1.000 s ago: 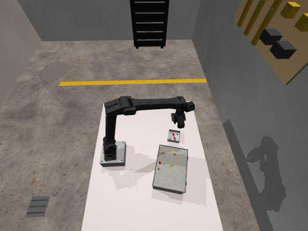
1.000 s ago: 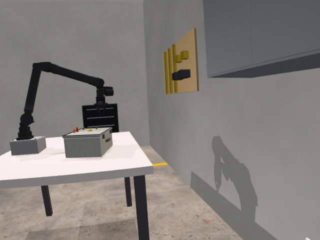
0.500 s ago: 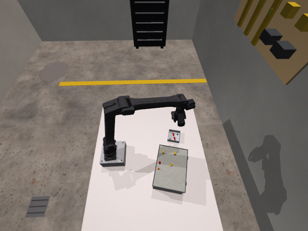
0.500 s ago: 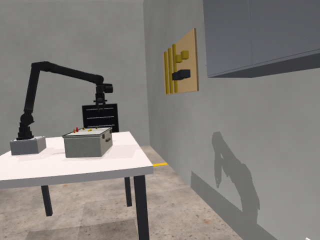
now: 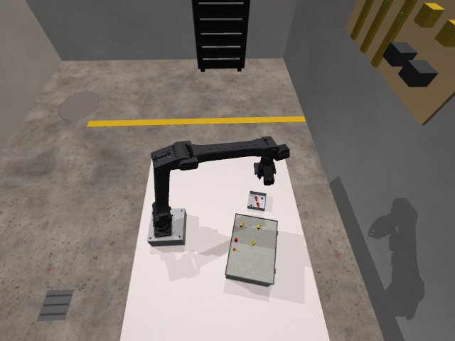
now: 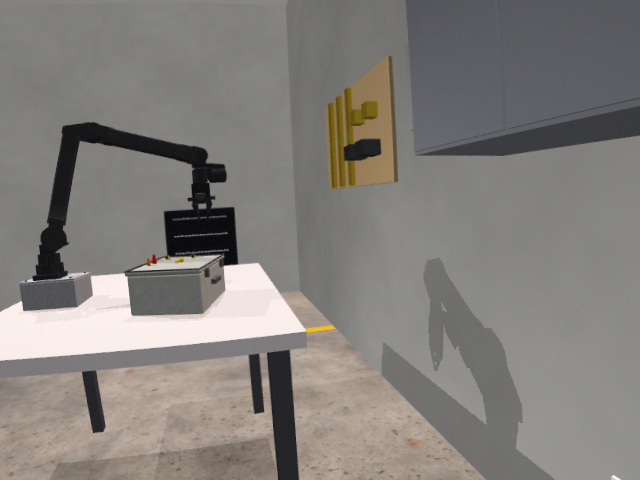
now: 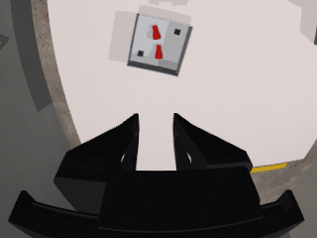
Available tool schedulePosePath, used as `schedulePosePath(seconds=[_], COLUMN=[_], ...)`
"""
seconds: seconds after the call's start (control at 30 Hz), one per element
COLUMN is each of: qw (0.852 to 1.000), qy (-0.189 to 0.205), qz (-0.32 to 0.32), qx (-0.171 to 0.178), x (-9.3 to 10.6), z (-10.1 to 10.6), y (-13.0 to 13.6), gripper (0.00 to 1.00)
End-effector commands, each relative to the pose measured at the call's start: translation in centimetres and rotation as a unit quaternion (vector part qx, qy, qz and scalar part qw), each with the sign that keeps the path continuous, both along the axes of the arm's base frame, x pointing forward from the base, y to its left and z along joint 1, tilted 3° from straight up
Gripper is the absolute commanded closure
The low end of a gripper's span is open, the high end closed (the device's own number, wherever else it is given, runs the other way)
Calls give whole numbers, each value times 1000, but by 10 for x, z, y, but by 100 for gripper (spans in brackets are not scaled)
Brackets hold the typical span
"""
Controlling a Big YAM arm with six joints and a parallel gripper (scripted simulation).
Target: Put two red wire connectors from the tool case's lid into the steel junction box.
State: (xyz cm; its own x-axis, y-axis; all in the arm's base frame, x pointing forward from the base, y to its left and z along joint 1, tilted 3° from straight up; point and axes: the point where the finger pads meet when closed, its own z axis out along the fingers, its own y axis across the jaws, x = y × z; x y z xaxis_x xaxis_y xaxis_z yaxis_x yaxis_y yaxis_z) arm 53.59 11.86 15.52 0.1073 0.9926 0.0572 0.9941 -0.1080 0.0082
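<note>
Both red connectors (image 5: 257, 204) (image 7: 157, 33) look delivered (your gripper (image 5: 269, 180) (image 6: 202, 217) (image 7: 156, 120) stands partly spread, gripping nothing), so just park the arm.

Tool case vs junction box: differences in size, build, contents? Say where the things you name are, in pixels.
The tool case (image 5: 253, 264) (image 6: 165, 294) is much larger than the junction box (image 5: 251, 208) (image 7: 177, 72). The case is closed, the box open-topped. The case carries one red, one orange and three yellow connectors on its lid; the box holds two red ones. Both are grey and sit on the table.
</note>
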Motion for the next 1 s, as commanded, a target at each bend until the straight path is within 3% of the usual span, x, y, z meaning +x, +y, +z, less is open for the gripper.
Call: schedulePosePath(seconds=[0.0, 0.17, 0.47, 0.97], qw=[1000, 1000, 1000, 1000], qy=[14, 12, -10, -11], qz=[1, 1, 2, 2], qx=[-4, -4, 0, 1], x=[-1, 0, 6, 7], z=[-8, -6, 14, 14], y=[-8, -7, -6, -5], gripper=[71, 71, 71, 71])
